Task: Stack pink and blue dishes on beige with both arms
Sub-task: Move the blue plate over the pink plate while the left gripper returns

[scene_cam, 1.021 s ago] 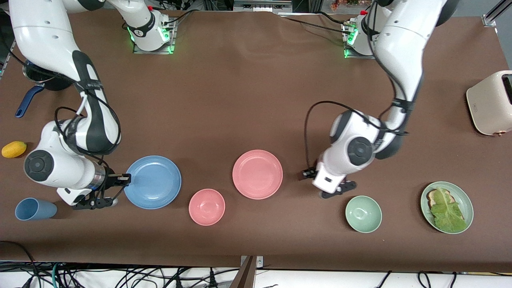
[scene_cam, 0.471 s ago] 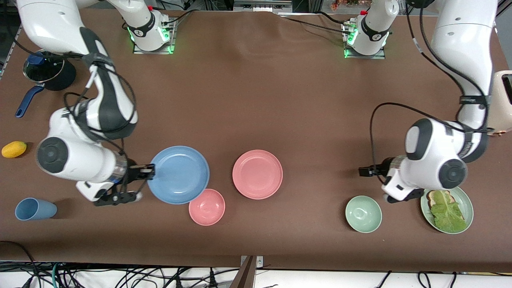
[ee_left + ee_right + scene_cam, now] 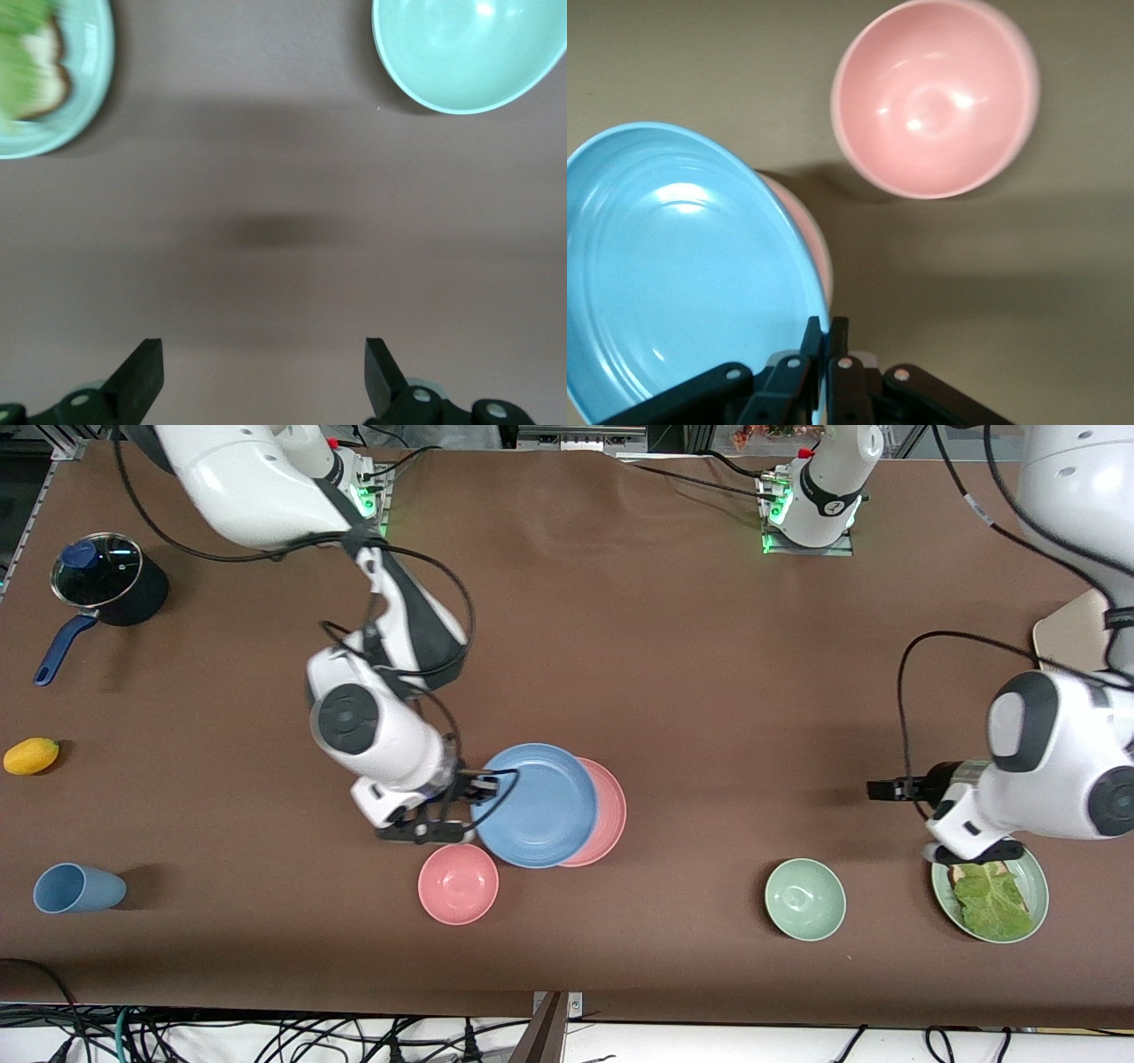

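Note:
My right gripper (image 3: pixel 485 784) (image 3: pixel 828 328) is shut on the rim of the sky-blue plate (image 3: pixel 536 806) (image 3: pixel 682 266). It holds that plate tilted over the salmon-pink plate (image 3: pixel 609 815) (image 3: pixel 821 252), which lies on the table mid-way along. The blue plate covers most of the pink one and sits offset toward the right arm's end. My left gripper (image 3: pixel 877 789) (image 3: pixel 263 372) hangs open and holds nothing. It is over bare table near the left arm's end, between the mint bowl and the lettuce plate. The beige plate is out of view.
A small pink bowl (image 3: pixel 458 883) (image 3: pixel 935 97) sits just nearer the camera than the plates. A mint bowl (image 3: pixel 804 899) (image 3: pixel 469 53) and a mint plate with lettuce (image 3: pixel 1036 886) (image 3: pixel 93 97) lie by the left arm. A blue cup (image 3: pixel 78 888), yellow fruit (image 3: pixel 31 755), pot (image 3: pixel 106 589) and cream toaster (image 3: pixel 1072 633) stand at the table's ends.
The right arm has carried the blue plate along the table until it is over the pink plate. The left arm has drawn back toward its own end, to beside the lettuce plate.

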Tool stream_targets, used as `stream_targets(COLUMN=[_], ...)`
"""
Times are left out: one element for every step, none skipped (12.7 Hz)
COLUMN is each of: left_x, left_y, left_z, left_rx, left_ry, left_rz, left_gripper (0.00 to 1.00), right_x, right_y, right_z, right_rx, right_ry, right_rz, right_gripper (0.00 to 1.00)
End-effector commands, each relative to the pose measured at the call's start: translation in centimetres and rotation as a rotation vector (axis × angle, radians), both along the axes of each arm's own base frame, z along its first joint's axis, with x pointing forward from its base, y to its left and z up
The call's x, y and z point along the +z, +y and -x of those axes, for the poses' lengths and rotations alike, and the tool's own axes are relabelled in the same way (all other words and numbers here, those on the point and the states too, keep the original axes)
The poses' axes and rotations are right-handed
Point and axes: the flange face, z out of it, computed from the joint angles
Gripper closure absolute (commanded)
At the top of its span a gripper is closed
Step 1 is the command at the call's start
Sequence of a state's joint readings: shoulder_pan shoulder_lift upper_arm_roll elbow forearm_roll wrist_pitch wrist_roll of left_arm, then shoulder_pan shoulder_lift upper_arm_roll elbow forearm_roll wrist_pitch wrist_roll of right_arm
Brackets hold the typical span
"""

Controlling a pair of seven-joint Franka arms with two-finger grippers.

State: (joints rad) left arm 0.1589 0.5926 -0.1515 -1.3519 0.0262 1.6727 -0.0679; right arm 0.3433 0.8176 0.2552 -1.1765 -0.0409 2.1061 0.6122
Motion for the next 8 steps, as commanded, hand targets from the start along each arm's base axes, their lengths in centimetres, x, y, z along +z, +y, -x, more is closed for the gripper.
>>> stream_targets(left_x=[9.0,10.6,13.0,15.2,17.0,18.3,19.2,19.8], left_y=[1.3,0.8,0.5,-0.8,-2.1,-2.6,-2.3,-2.0], left_z=[4.2,5.3,6.3,7.5,8.5,9.0,9.3,9.5], left_rx=[-0.012,-0.021,-0.027,-0.055,-0.077,-0.082,-0.077,-0.075], left_ry=[-0.069,-0.084,-0.115,-0.145,-0.171,-0.193,-0.208,-0.217], left_rz=[-0.031,-0.043,-0.053,-0.058,-0.068,-0.073,-0.077,-0.077], left_gripper=[0.00,0.00,0.00,0.00,0.00,0.00,0.00,0.00], right_x=[-3.1,-4.6,-5.9,-6.9,-7.2,-7.9,-8.5,-9.1], right_y=[1.3,1.5,1.5,1.5,1.6,1.7,1.7,1.9], right_z=[-0.2,0.0,0.4,0.7,0.7,0.9,0.9,1.2], right_rx=[-0.053,-0.053,-0.053,-0.055,-0.057,-0.067,-0.093,-0.102], right_ry=[-0.025,-0.031,-0.038,-0.037,-0.035,-0.023,-0.013,-0.004], right_rz=[-0.003,-0.008,-0.015,-0.021,-0.024,-0.022,-0.021,-0.016], right_gripper=[1.00,1.00,1.00,1.00,1.00,1.00,1.00,1.00])
